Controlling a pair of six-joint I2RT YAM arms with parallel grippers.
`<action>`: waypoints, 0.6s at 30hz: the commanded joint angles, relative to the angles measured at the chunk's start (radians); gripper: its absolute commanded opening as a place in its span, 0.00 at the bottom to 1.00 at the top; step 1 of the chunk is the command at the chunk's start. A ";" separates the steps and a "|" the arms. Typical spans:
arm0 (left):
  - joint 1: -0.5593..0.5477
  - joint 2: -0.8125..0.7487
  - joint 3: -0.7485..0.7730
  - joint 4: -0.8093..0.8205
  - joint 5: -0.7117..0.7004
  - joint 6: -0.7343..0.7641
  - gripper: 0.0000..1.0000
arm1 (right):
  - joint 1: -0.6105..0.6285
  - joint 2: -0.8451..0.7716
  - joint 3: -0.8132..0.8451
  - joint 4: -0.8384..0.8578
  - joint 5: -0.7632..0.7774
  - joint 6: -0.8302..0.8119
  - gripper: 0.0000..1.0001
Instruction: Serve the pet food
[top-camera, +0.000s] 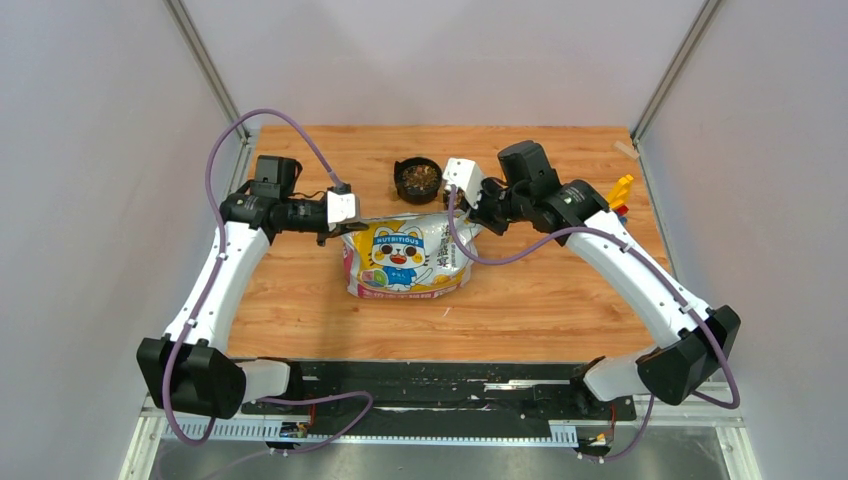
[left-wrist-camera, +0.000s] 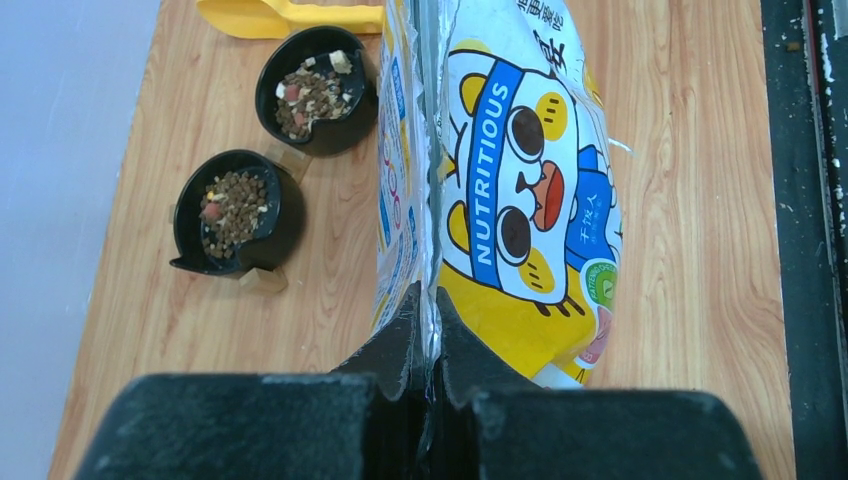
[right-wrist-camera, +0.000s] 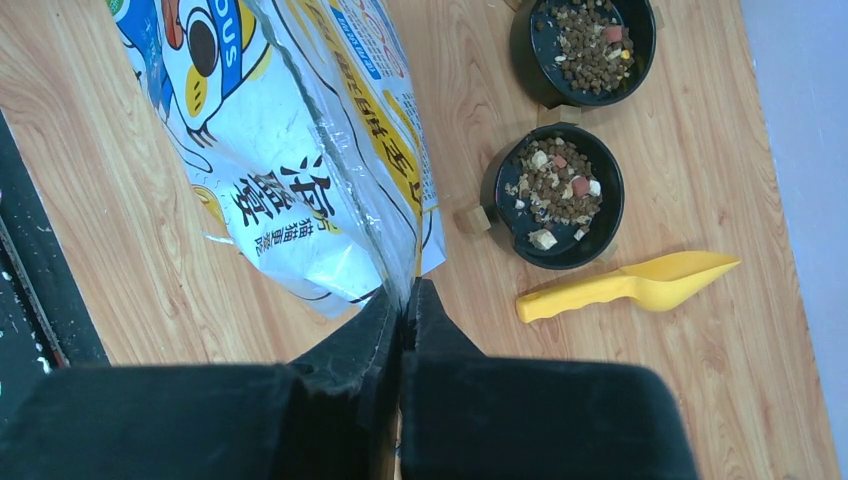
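The pet food (left-wrist-camera: 232, 212) is brown kibble lying in two black bowls (left-wrist-camera: 345, 120) (right-wrist-camera: 600, 225) on the wooden table. More kibble (right-wrist-camera: 590, 45) shows in the farther bowl in the right wrist view. The cartoon-printed bag (top-camera: 405, 262) stands between the arms, in front of the bowls. My left gripper (left-wrist-camera: 428, 300) is shut on the bag's folded top edge at its left corner. At the other corner my right gripper (right-wrist-camera: 405, 295) is shut on the same edge of the bag (right-wrist-camera: 300, 170). In the top view one bowl (top-camera: 417, 178) shows; my right arm hides the other.
A yellow scoop (right-wrist-camera: 630, 285) lies flat on the table beside the bowls, at the right end of their row. Its handle end (left-wrist-camera: 290, 15) shows at the top of the left wrist view. Grey walls close in the table (top-camera: 520, 310) on three sides.
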 joint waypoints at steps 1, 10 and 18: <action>0.030 -0.041 0.031 0.011 -0.031 -0.007 0.01 | -0.033 -0.044 -0.022 -0.059 0.087 -0.006 0.00; 0.063 -0.104 -0.028 0.094 -0.064 -0.082 0.17 | -0.035 -0.036 0.007 -0.061 0.029 -0.010 0.00; 0.126 -0.160 -0.080 0.162 -0.011 -0.136 0.21 | -0.035 0.002 0.032 -0.057 -0.020 -0.016 0.00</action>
